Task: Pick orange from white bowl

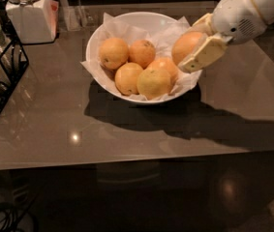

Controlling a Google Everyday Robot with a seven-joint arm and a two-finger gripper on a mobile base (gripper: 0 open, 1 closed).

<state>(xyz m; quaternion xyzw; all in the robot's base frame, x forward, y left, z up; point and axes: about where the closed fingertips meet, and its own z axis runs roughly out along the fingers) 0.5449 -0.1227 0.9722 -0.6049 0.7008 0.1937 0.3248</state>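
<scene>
The white bowl [94,42], lined with crinkled white paper, stands on the dark table with several paler yellow-orange fruits [128,78] in it. My gripper [191,45] reaches in from the upper right and is shut on the orange [185,45]. It holds the orange above the bowl's right rim, clear of the other fruits. One cream finger [205,53] lies across the orange's front side, the other [202,23] behind it. The orange's right part is hidden by the fingers.
A white square lidded jar [30,14] stands at the back left. A black wire rack [1,76] with glassware sits at the left edge. The glossy table [127,134] ends at a front edge below the bowl.
</scene>
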